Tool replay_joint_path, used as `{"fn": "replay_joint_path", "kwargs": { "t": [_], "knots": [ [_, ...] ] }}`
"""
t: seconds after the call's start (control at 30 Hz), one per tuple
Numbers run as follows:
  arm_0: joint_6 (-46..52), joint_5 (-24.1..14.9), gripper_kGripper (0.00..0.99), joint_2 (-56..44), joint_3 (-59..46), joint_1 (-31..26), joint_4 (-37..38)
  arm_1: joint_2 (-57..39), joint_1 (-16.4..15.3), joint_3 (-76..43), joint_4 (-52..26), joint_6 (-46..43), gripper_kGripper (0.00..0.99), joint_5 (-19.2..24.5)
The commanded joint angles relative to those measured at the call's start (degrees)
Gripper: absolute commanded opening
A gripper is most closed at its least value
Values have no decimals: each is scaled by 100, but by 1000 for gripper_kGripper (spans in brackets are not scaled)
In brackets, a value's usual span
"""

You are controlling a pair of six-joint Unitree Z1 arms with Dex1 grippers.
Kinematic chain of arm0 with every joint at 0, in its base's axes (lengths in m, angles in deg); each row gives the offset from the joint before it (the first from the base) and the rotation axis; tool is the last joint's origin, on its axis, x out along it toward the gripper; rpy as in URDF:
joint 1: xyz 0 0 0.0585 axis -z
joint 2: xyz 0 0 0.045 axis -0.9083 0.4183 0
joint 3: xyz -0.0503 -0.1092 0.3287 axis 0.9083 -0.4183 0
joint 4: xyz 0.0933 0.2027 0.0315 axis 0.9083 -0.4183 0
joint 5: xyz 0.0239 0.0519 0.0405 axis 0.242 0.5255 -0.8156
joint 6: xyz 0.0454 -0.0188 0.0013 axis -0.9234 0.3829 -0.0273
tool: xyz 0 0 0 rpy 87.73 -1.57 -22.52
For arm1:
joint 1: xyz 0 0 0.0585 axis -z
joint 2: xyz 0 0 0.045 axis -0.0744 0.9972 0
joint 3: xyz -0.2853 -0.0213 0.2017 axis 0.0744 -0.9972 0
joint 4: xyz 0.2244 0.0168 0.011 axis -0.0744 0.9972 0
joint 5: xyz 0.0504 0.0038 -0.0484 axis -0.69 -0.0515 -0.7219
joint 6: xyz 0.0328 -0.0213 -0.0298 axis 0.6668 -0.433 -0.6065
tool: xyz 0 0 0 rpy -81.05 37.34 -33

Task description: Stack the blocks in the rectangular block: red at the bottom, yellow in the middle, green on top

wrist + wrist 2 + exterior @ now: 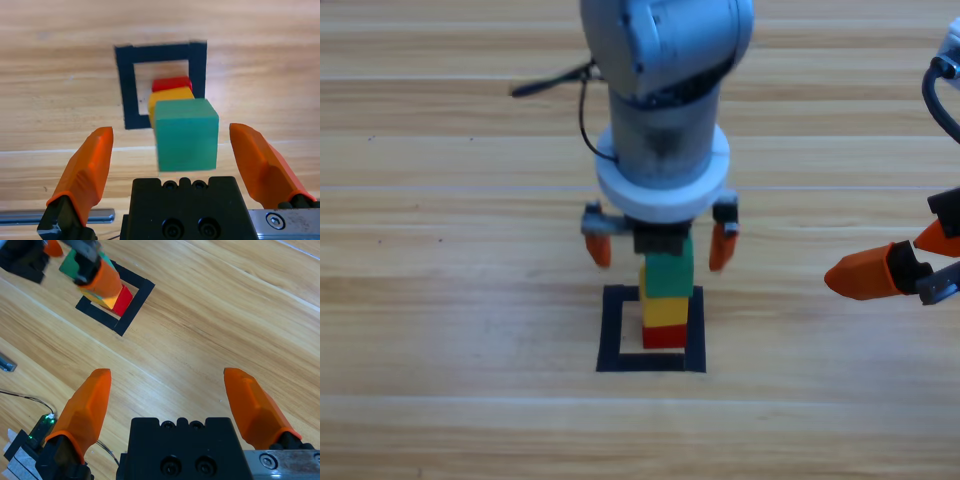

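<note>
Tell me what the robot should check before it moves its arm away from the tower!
1. Red cube at the bottom, inside the tape rectangle: ok.
2. Yellow cube in the middle: ok.
3. Green cube on top: ok.
4. Left gripper open, jaws clear of green: ok.
5. Tower lined up straight: cannot tell; cubes look slightly offset.
6. Right gripper out of the way at the right edge: ok.

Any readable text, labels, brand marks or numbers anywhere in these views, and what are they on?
None: no words, numbers or brand marks can be read in any view.
The green cube, yellow cube and red cube are plain.
The black tape outline carries no writing.
</note>
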Motion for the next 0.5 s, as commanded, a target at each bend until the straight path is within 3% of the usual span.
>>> {"fn": "replay_joint_path", "kwargs": {
  "t": [0.03,0.17,0.3,0.5],
  "knots": [
    [417,-815,990,-1529,-625,491,239,85,147,-101,-81,-28,989,-57],
    [365,-1386,990,-2742,-2690,974,1742,225,147,-66,-81,-28,989,-30],
    [83,-1465,990,-3700,-4782,1141,3201,261,147,-66,-81,-37,989,-30],
    [-92,-1483,990,-3964,-5705,1238,3825,322,147,-57,-81,-37,989,-57]
  ]
}}
